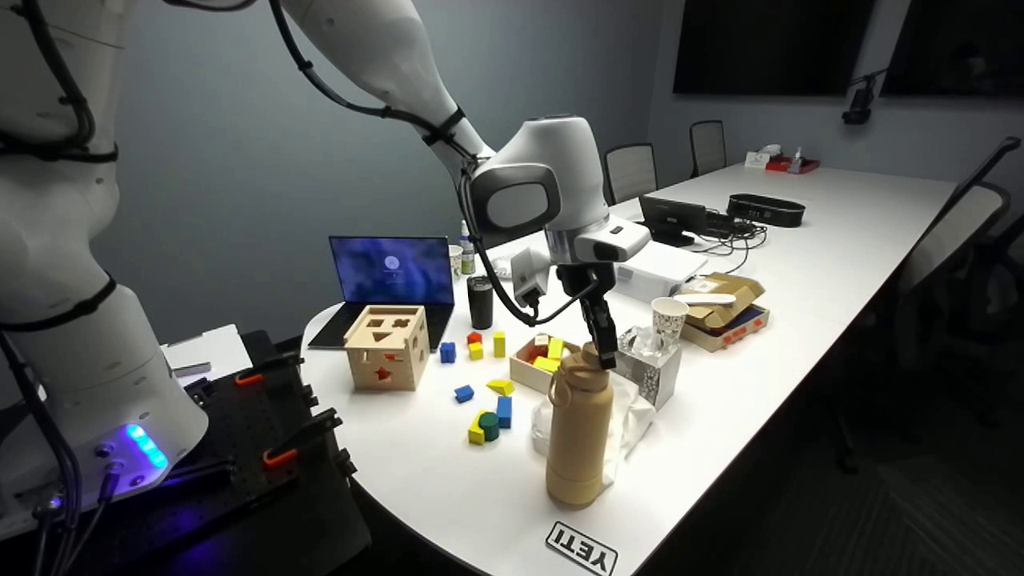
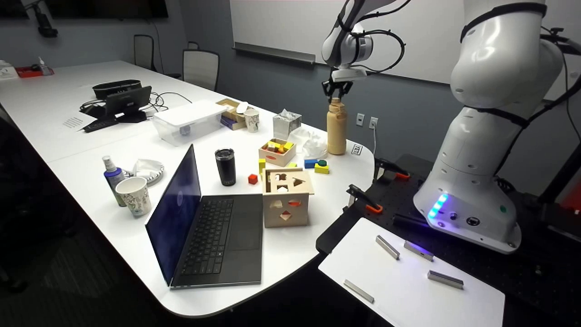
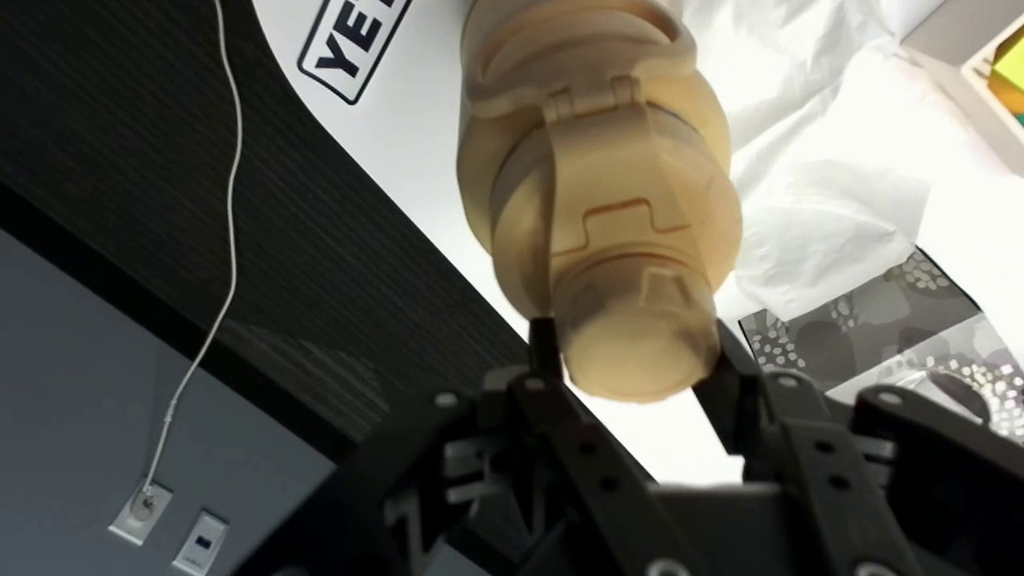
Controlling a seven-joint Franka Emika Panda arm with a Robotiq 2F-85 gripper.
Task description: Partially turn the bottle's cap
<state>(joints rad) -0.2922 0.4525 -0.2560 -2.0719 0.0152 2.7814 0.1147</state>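
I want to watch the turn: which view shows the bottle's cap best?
The wrist view: the cap appears large, from close up. Both exterior views show it small, atop the bottle, close to the tool.

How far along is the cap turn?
Done: the tool is positioned at the cap of the upright bottle. In hand: its fingers flank the cap in the wrist view; whether they grip is unclear. Left: probably the partial turn; the cap is on the bottle, but rotation can't be judged.

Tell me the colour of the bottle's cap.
The cap is tan; it shows best in the wrist view.
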